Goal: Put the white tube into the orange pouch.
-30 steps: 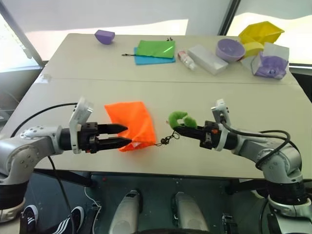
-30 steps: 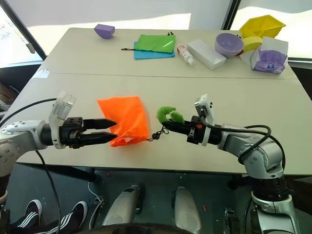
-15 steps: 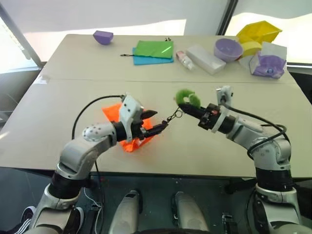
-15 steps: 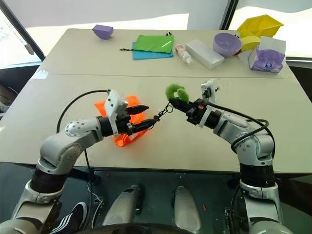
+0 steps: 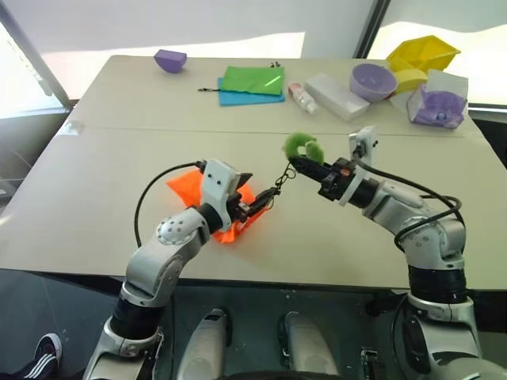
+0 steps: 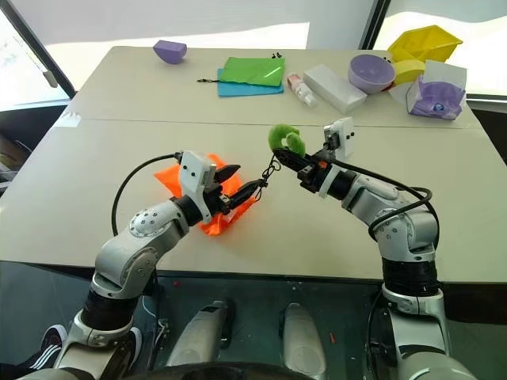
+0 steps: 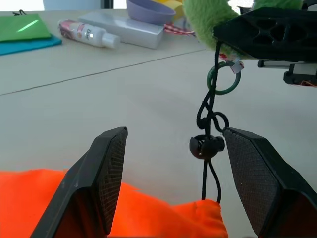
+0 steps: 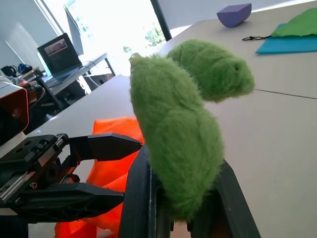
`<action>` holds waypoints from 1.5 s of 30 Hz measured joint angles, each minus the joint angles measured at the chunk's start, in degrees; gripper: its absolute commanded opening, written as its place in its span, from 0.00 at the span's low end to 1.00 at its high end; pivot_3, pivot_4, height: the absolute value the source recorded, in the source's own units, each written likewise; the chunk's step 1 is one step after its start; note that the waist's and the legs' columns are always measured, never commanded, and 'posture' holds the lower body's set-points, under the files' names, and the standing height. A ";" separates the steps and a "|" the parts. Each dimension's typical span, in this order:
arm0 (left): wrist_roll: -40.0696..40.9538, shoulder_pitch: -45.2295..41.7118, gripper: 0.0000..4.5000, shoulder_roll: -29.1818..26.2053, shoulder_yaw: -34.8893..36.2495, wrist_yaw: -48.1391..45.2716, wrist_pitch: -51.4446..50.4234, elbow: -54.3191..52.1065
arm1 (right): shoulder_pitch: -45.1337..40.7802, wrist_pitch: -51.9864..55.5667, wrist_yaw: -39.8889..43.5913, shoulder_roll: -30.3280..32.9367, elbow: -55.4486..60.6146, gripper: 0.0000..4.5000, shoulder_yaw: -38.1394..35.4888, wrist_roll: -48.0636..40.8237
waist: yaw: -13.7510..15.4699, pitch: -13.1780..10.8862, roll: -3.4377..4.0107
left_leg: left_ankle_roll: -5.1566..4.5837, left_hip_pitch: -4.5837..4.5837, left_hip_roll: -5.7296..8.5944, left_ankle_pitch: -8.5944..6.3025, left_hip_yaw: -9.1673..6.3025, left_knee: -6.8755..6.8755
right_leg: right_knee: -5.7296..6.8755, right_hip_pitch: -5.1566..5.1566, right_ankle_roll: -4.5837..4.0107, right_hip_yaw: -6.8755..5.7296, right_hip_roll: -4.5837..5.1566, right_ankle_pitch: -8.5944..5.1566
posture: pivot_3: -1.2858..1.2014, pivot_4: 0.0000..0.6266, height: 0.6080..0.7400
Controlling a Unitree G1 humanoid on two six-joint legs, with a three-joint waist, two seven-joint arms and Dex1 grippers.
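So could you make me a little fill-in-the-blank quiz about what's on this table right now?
1. The right gripper is shut on the fuzzy ____ pom-pom.
2. A thin dark cord hangs between the open fingers of the ____ gripper.
3. The cord runs down to the ____ pouch.
4. The flat green pouch lies on top of a ____ one.

Missing words: green; left; orange; blue

You have 3 pouches: 1 orange pouch [image 5: 222, 207], 1 green pouch [image 5: 253, 79], 1 blue pouch [image 5: 238, 97]; 1 purple bowl [image 5: 374, 81] [image 5: 169, 59].
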State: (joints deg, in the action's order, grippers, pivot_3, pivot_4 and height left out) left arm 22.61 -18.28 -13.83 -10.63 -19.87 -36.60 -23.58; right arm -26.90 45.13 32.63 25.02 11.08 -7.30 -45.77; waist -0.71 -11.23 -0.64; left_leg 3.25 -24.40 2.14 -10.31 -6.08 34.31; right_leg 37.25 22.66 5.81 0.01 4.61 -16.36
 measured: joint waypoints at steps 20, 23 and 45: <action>-2.68 -1.52 0.73 4.11 -4.48 -0.81 -3.14 2.86 | -0.32 1.73 -0.27 -0.03 1.25 0.00 0.11 -0.13 | 0.03 0.00 0.00 | 0.00 0.01 0.01 0.00 -0.01 0.04 | 0.03 -0.02 0.03 -0.01 -0.04 0.02 | 0.52 0.24 1.00; -3.16 -1.52 0.73 4.60 -4.48 -0.35 -3.20 2.86 | -0.56 2.42 -0.38 -0.01 1.67 0.00 0.10 -0.22 | 0.01 0.00 0.00 | 0.00 0.01 0.00 0.00 -0.02 0.04 | 0.04 -0.02 0.03 -0.01 -0.04 0.02 | 0.52 0.24 1.00; -4.22 -1.48 0.39 4.86 -5.46 0.16 -5.70 1.90 | -0.52 4.63 -0.36 0.44 3.49 0.00 0.04 -1.41 | 0.01 0.00 0.00 | 0.00 0.01 0.01 0.00 -0.01 0.06 | 0.04 -0.03 0.03 -0.01 -0.04 0.02 | 0.52 0.24 1.00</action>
State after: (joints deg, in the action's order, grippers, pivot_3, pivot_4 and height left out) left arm 18.39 -19.76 -8.97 -16.08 -19.71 -42.30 -21.67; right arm -27.42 49.76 32.27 25.47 14.57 -7.26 -47.18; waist -0.70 -11.23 -0.64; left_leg 3.24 -24.39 2.14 -10.30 -6.09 34.37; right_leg 37.29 22.63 5.84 0.00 4.58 -16.34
